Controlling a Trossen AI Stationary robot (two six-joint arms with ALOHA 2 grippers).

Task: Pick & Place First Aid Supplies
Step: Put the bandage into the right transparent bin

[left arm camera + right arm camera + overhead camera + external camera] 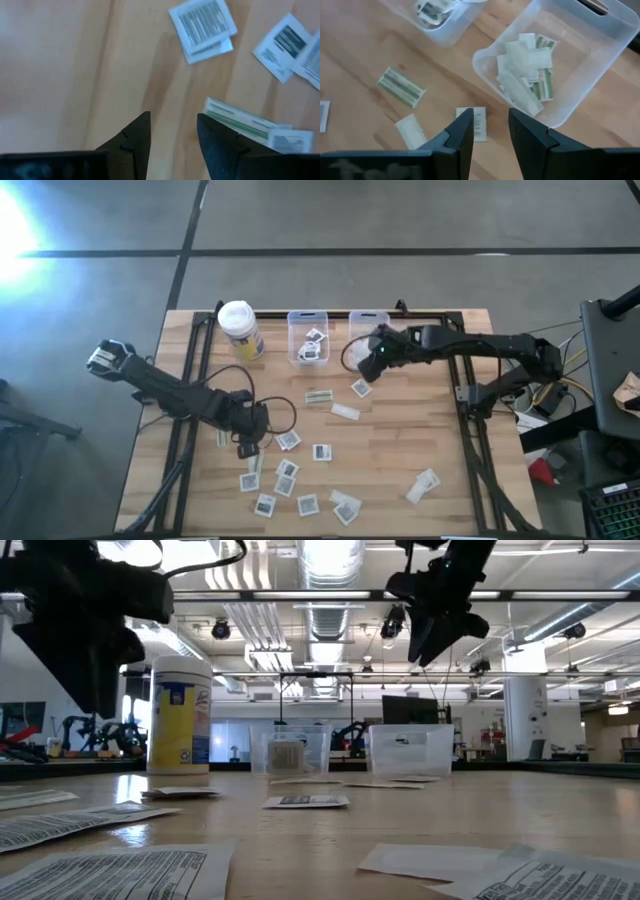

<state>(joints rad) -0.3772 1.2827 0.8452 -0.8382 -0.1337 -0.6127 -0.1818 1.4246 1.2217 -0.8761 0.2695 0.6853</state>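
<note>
Two dark arms over a wooden table (400, 480). Left gripper (249, 448) low over the table's left-centre, fingers (134, 145) parted around bare wood with nothing between them; just beside one fingertip, a greenish strip packet (235, 119) overlapped at its end by a small white packet (292, 140). Farther off in the left wrist view, a square packet with printed lines (202, 25) lying on another, and two more white packets (287, 45) at the picture's edge. Right gripper (378, 352) raised above the table near the back, hanging over the near rim of the right clear bin (368, 325); fingers (462, 135) apart and empty. Inside that bin, seen from the right wrist, a loose heap of narrow strips (527, 75), white and greenish, lying across one another. Beside it, across a gap of bare wood, the left clear bin (308, 337) holding a few square packets (314, 345). Left of the bins, a yellow container with a white lid (238, 328), standing upright. On open wood before the bins: a greenish strip (401, 86), a plain white strip (411, 130), and a printed packet (478, 122) partly hidden behind the right gripper's fingers. Most remaining supplies scattered at the table's near side: a cluster of square packets (285, 485) just beside the left gripper, one alone (322, 452), and a white pair (423, 485) well apart toward the right. Black frame rails (470, 430) along both table sides.
</note>
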